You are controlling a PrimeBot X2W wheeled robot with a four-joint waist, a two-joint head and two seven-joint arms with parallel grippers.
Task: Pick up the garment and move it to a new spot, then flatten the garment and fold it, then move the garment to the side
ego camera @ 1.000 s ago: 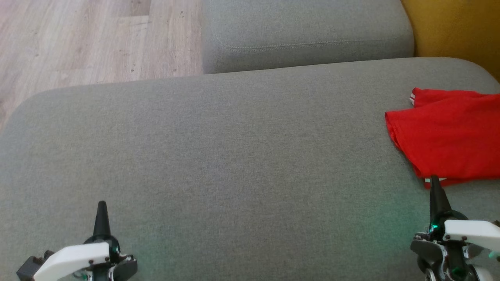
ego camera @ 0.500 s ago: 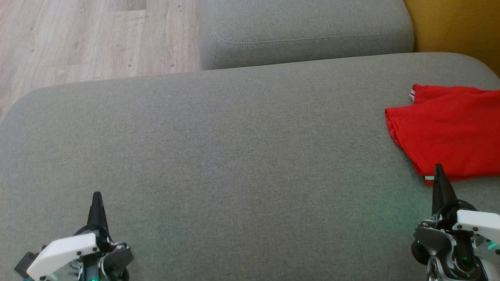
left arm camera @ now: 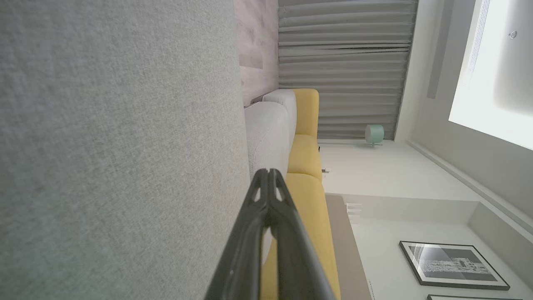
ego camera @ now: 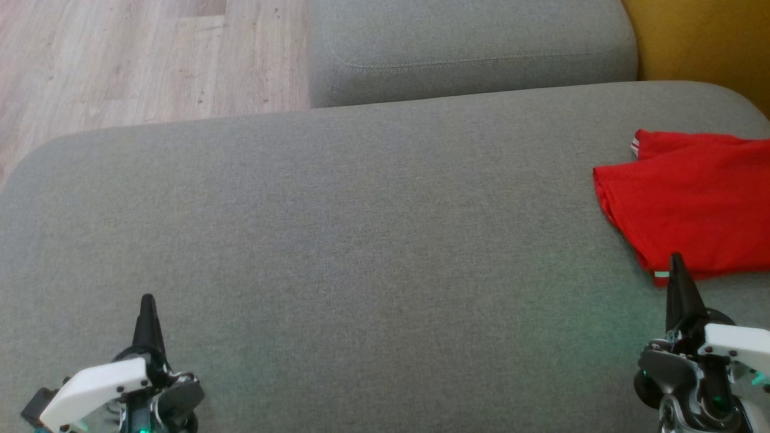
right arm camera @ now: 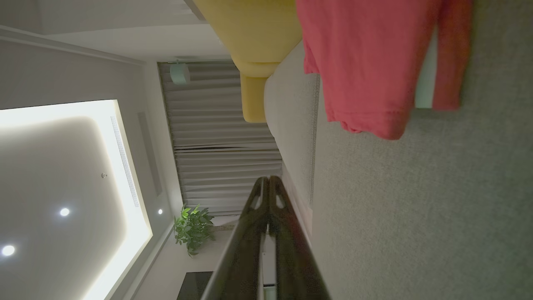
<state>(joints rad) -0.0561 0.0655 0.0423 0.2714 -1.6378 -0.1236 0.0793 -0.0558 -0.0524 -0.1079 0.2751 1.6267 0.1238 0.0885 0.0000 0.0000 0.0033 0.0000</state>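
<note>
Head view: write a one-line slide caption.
Red garment lies at grey cushion's right edge; left gripper and right gripper shut.

The grey sofa seat (ego camera: 361, 240) offers a wide open stretch across its middle and left, between the left end effector (ego camera: 147, 300) and the right end effector (ego camera: 677, 260). A red garment (ego camera: 692, 204) takes up the right edge, just past the right end effector's tip. Beyond the far edge stand a second grey cushion (ego camera: 469, 54) and a yellow cushion (ego camera: 698, 42), with open wooden floor (ego camera: 120, 60) at the far left.
</note>
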